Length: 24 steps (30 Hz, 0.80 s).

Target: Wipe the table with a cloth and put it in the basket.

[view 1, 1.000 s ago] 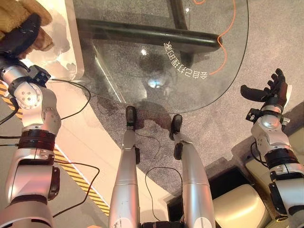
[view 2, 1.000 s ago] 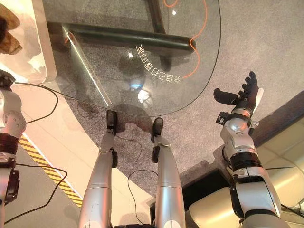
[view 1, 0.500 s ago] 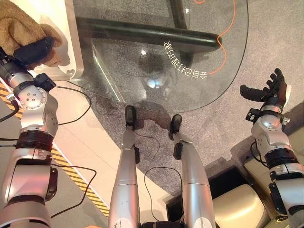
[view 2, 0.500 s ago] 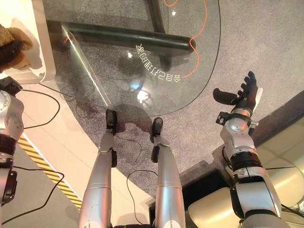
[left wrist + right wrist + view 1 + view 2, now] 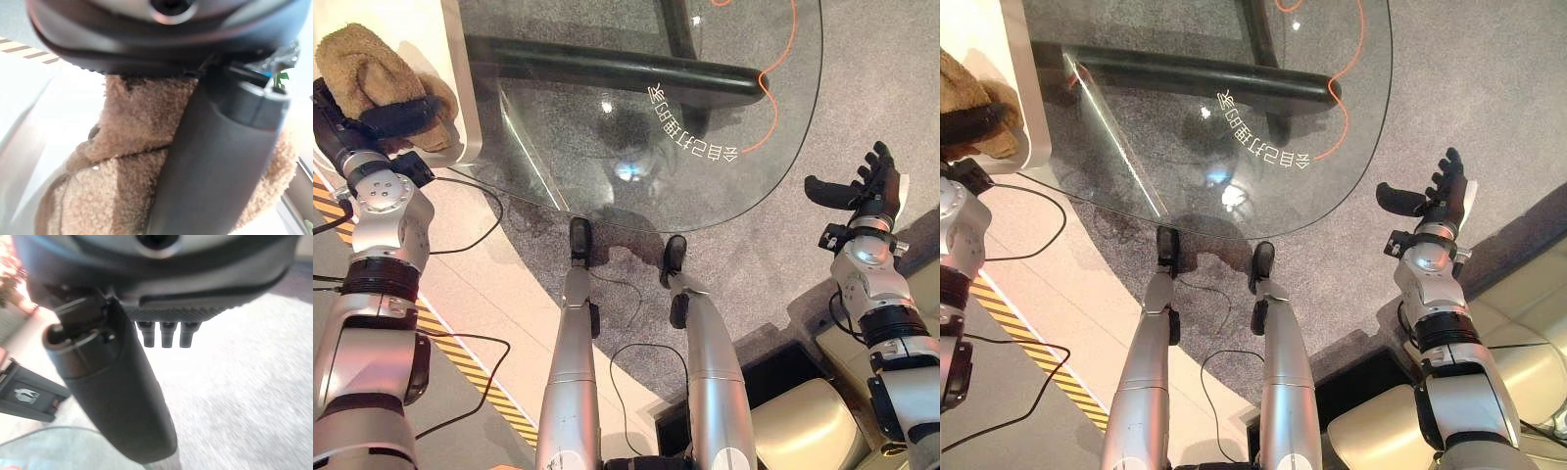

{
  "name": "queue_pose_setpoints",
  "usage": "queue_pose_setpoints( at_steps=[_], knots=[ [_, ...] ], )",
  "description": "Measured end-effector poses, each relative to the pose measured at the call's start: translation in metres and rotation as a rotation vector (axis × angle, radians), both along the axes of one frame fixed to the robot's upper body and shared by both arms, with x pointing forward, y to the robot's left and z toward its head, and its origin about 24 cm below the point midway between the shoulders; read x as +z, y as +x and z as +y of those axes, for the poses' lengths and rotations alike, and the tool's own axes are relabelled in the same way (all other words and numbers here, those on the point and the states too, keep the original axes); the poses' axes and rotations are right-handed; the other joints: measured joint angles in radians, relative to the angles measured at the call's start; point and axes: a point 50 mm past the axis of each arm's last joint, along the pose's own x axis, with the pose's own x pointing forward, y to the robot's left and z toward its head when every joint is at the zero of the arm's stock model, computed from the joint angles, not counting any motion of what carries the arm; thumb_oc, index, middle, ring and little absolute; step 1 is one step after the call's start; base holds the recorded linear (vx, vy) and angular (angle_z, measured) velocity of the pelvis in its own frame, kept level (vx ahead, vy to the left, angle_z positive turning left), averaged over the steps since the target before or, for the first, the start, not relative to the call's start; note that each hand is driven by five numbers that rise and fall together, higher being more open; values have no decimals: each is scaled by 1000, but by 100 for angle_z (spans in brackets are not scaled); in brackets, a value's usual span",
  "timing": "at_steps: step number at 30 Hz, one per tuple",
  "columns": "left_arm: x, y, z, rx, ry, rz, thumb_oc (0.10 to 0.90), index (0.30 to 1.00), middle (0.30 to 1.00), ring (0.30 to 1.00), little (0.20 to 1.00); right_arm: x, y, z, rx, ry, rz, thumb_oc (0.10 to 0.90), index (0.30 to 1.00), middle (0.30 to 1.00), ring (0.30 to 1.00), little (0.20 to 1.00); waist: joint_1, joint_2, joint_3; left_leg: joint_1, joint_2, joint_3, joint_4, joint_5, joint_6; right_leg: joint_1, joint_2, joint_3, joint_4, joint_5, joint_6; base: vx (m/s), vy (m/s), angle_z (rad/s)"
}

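A brown fluffy cloth (image 5: 374, 80) is bunched in my left hand (image 5: 396, 116) at the far left, over a white rounded surface (image 5: 450, 88) beside the glass table (image 5: 636, 117). In the left wrist view my thumb (image 5: 210, 161) presses across the cloth (image 5: 117, 161). The cloth (image 5: 962, 90) also shows at the edge of the right eye view. My right hand (image 5: 869, 188) is held up to the right of the table over grey carpet, fingers straight and spread, with nothing in it (image 5: 122, 396).
The glass table has a dark tube frame (image 5: 607, 69) under it and an orange line (image 5: 773, 88) near its right edge. Yellow-black striped tape (image 5: 460, 362) runs along the floor at lower left. Beige furniture (image 5: 803, 421) stands at lower right.
My left hand has carried the cloth a little nearer and toward the glass table, so more of the cloth shows. The right hand has stayed in place.
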Motion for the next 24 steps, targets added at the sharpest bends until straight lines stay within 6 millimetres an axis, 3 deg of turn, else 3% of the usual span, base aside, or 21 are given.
queue_pose_setpoints(
  at_steps=[10,16,23,24],
  knots=[
    [6,7,-4,-20,37,34,100,300,300,300,200,-69,-16,-12,184,83,322,800,900,900,900,900,11,0,0,0,1,-10,17,-2,-3,14,1,-8,0,2,-2,5,-20,0],
    [8,8,-5,-20,30,54,100,300,300,300,200,-77,-19,-11,223,100,347,800,900,900,900,900,11,0,0,0,3,-14,22,-2,-3,16,4,-9,1,3,-4,0,0,0],
    [10,11,-9,-30,44,82,100,300,300,300,200,-95,-20,4,271,145,391,800,900,900,900,900,15,0,0,0,3,-15,23,-2,-4,17,5,-10,1,3,-4,0,0,0],
    [10,11,-10,-30,43,86,136,331,331,331,236,-96,-20,5,276,148,394,800,900,900,900,900,15,0,0,0,3,-15,23,-2,-4,16,5,-10,1,3,-4,0,0,0]
  ],
)
